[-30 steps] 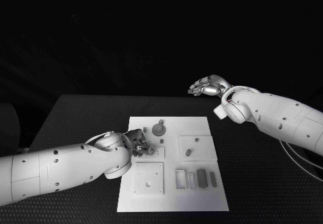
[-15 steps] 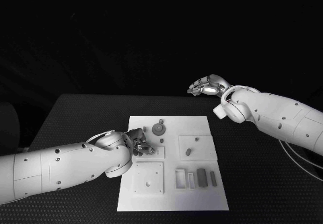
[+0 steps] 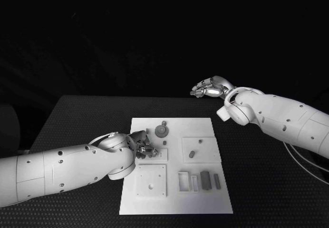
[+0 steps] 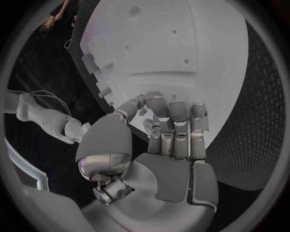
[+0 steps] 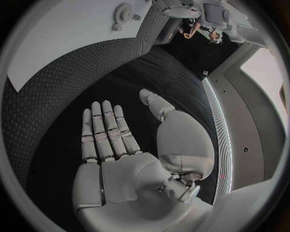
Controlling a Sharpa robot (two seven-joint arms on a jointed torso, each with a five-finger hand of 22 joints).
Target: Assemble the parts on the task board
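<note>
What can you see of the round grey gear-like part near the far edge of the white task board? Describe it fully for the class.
The round grey gear-like part is a dark disc with a toothed rim and a small hub at its centre, lying flat on the white task board near its far edge. A small grey peg-like piece sits just beyond it. Neither hand touches it; the left hand works nearby, closer to the robot.

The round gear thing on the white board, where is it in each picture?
Head view: the gear sits near the far edge of the task board, just beyond the left hand.
Left wrist view: I cannot pick it out.
Right wrist view: the gear is on the board, far beyond the right hand.
Shared landmark: the white task board.
</note>
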